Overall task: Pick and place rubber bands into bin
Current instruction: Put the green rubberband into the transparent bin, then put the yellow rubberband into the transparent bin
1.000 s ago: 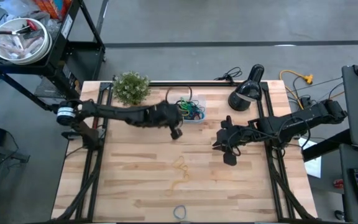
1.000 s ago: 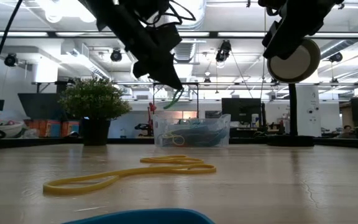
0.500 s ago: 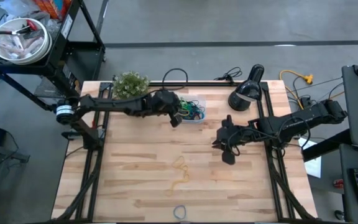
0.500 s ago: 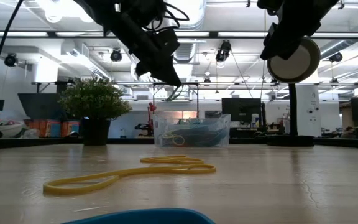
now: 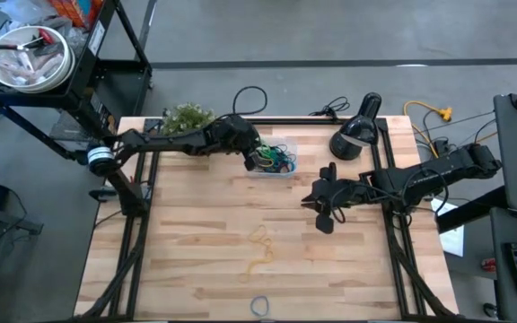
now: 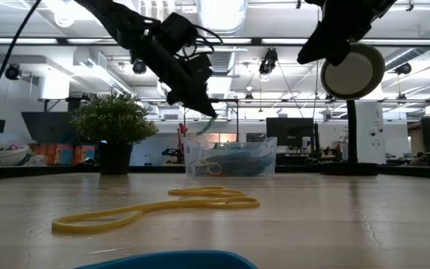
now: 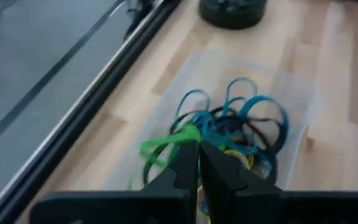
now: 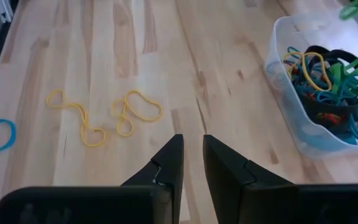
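The clear bin (image 5: pixel 281 168) stands near the table's far edge and holds a tangle of blue, black, yellow and green rubber bands (image 7: pixel 247 124). My left gripper (image 7: pixel 197 148) hovers over the bin's left part (image 6: pixel 230 157), shut on a green rubber band (image 6: pixel 204 125). Right of the table's middle, my right gripper (image 5: pixel 323 220) hangs in the air, open, with bare wood between its fingers (image 8: pixel 192 146). Two yellow rubber bands (image 5: pixel 257 251) and a blue rubber band (image 5: pixel 259 305) lie flat on the table toward its near edge. My left gripper pinches the green band (image 7: pixel 180 137) between its two fingertips, slanting down from the table's left side. The band droops slack below the fingers as a short loop. Its lower end (image 6: pixel 198 132) hangs about level with the bin's rim, clear of the table.
A small potted plant (image 5: pixel 187 121) stands left of the bin. A black desk lamp (image 5: pixel 357 135) stands to the bin's right at the far edge. Black cables (image 5: pixel 249 94) run behind the far edge. The table's middle (image 5: pixel 205 224) is bare wood around the yellow bands.
My left gripper, still shut on the green band, has swung toward the table's far edge and now hangs over the bin. The band has travelled with it, dangling. My right gripper has tipped slightly while staying in place.
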`<state>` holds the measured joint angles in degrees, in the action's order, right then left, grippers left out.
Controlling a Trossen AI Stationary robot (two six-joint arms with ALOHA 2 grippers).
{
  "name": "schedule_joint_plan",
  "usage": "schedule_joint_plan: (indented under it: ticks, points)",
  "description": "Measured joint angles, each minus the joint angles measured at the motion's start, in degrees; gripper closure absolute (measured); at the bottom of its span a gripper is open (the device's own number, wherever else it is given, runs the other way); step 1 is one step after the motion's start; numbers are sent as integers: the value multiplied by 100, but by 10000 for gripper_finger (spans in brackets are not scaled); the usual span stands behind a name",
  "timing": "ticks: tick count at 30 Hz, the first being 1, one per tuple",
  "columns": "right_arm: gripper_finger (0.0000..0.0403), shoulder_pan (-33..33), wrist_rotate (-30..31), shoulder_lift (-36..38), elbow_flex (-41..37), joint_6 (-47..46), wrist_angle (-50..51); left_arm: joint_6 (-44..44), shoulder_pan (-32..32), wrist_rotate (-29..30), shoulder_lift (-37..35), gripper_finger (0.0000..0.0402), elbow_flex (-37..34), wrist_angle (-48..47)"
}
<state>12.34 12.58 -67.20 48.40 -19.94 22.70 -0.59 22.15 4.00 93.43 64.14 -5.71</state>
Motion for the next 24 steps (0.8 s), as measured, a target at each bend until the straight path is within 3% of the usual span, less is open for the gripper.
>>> schedule_joint_plan:
  ticks: [6, 12, 24]
  points:
    - [346, -2, 188, 0, 0, -1, -104, -8, 77, -759, 323, 402, 11, 236]
    - [346, -2, 267, 0, 0, -48, -105, -61, 73, -946, 450, 397, 2, 209]
    - [346, 2, 267, 0, 0, -46, -82, -81, 44, -986, 447, 283, 133, 6]
